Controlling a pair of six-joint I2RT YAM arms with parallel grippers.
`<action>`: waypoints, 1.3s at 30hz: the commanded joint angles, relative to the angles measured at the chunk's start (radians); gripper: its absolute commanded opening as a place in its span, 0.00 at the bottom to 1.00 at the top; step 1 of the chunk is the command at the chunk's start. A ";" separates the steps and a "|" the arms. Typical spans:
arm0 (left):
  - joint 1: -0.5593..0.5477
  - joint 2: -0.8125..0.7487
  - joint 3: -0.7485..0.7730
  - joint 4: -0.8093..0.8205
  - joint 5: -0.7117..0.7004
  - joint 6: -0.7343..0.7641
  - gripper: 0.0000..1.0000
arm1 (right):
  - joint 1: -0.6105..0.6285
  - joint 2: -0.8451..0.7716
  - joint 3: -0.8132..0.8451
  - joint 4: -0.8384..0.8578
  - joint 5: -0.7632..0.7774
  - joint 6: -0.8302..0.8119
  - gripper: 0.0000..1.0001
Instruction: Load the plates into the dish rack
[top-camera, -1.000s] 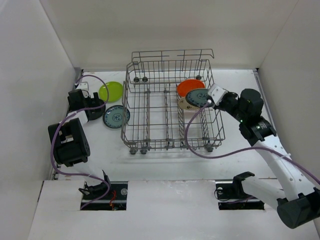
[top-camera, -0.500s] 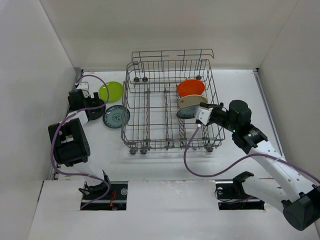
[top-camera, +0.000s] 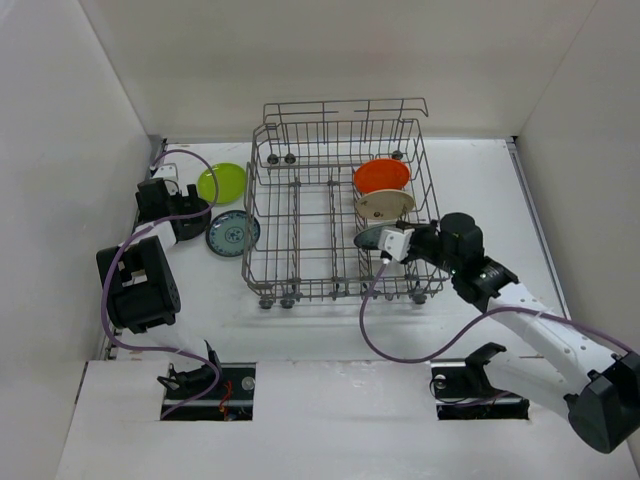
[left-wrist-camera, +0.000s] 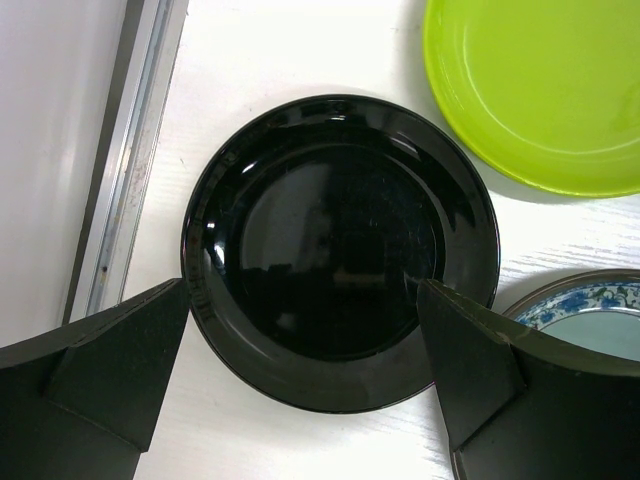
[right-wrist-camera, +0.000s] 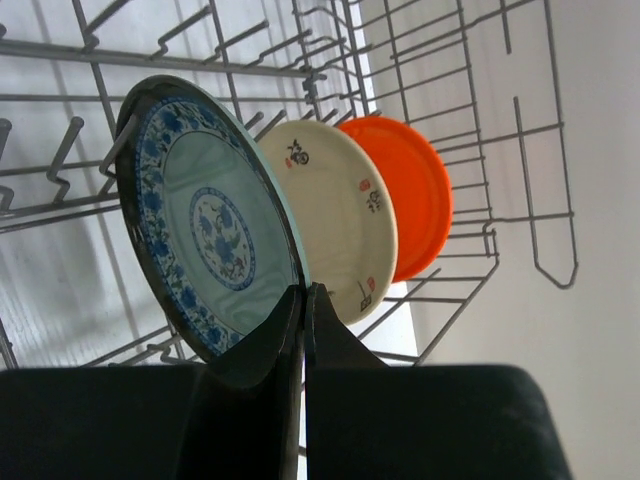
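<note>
The grey wire dish rack (top-camera: 300, 215) stands mid-table. An orange plate (top-camera: 381, 176) and a cream plate (top-camera: 386, 205) stand on edge in its right side. My right gripper (top-camera: 392, 243) is shut on the rim of a teal-blue patterned plate (right-wrist-camera: 205, 230) and holds it upright in the rack, just in front of the cream plate (right-wrist-camera: 340, 220). My left gripper (left-wrist-camera: 305, 370) is open, its fingers (left-wrist-camera: 110, 370) either side of the black plate (left-wrist-camera: 335, 250) on the table. The lime green plate (top-camera: 221, 183) and a second teal plate (top-camera: 232, 233) lie beside it.
The left wall and a metal rail (left-wrist-camera: 130, 160) run close beside the black plate. The rack's tines (right-wrist-camera: 70, 170) and outer wires (right-wrist-camera: 520, 140) surround the held plate. The right arm's purple cable (top-camera: 400, 350) loops in front of the rack.
My right gripper has moved left and toward the near side with the teal plate, bringing it down into the rack in front of the cream plate. The left arm has not moved.
</note>
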 joint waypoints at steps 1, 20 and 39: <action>-0.004 -0.039 0.005 0.033 -0.007 0.006 1.00 | 0.015 0.001 -0.012 0.077 0.036 0.008 0.00; -0.004 -0.030 0.014 0.025 -0.007 0.007 1.00 | 0.069 -0.060 -0.087 0.060 0.076 0.128 0.83; -0.011 -0.027 0.016 0.024 0.002 0.016 1.00 | -0.644 -0.186 0.027 -0.054 0.024 0.806 0.95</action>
